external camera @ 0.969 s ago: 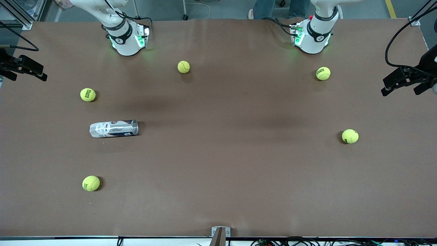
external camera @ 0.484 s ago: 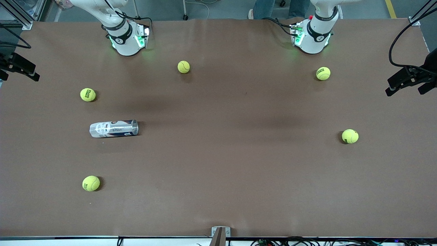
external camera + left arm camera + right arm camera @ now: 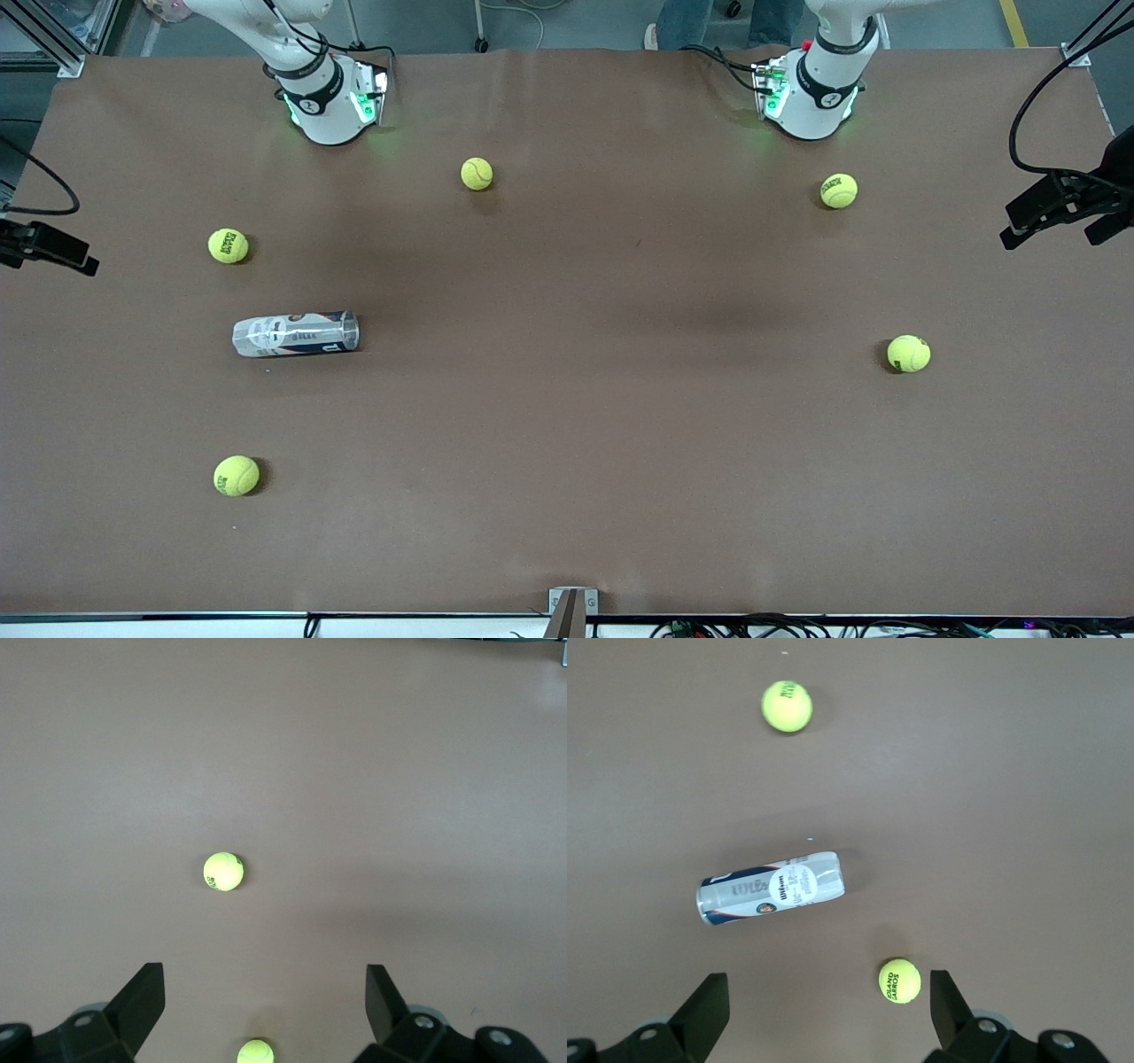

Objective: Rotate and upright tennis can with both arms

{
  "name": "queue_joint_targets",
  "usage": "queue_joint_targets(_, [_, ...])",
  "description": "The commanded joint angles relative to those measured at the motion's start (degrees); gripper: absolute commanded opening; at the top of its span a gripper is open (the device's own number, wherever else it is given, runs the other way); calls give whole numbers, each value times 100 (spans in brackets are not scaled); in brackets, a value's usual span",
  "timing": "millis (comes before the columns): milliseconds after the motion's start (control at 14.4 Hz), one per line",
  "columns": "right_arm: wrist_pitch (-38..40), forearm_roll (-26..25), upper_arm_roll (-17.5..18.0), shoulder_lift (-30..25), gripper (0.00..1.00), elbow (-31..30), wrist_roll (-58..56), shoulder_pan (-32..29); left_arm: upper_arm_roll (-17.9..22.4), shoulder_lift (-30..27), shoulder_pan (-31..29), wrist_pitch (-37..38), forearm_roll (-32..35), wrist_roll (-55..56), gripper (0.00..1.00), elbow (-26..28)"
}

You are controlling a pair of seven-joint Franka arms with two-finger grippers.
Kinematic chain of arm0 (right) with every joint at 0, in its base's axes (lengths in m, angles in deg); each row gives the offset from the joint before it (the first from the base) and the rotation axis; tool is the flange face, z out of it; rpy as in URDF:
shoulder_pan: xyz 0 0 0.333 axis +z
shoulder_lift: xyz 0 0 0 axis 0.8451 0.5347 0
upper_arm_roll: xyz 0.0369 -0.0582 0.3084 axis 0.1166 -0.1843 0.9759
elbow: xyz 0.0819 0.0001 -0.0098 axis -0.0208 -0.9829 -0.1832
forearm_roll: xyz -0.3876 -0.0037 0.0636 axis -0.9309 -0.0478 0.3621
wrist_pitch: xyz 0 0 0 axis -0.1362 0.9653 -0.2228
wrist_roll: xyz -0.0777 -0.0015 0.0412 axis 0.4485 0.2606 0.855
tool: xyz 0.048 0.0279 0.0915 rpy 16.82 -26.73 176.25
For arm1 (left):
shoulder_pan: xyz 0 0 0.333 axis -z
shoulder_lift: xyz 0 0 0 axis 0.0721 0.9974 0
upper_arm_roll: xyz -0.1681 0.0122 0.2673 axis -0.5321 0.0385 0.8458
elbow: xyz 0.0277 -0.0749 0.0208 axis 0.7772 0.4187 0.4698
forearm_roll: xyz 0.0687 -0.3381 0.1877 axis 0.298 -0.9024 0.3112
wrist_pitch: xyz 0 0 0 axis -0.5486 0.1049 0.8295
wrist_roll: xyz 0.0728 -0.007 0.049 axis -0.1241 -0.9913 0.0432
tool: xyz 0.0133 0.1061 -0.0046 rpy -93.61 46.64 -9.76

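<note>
Front view: can [image 3: 296,334] lies on its side toward right arm's end, untouched; both grippers wide open, empty, right gripper [image 3: 824,1010] high over can, left gripper [image 3: 264,1005] over ball [image 3: 222,872]. Risk, I judge: round can rolls off when nudged

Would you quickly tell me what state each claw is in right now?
Left claw: open, holding nothing, over the table's left-arm end.
Right claw: open, holding nothing, high above the lying tennis can.
</note>
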Motion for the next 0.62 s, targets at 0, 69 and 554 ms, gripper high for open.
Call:
queue_joint_targets(0, [41, -11, 82, -46, 100, -7, 1623, -196, -44, -2, -49, 55, 21, -55, 100, -70])
queue_joint_targets(69, [50, -11, 74, 6, 100, -42, 2336, -179, -44, -2, -49, 63, 21, -55, 100, -70])
queue_joint_targets(554, [24, -20, 109, 419, 100, -297, 6233, 189, -44, -2, -49, 72, 21, -55, 100, -70])
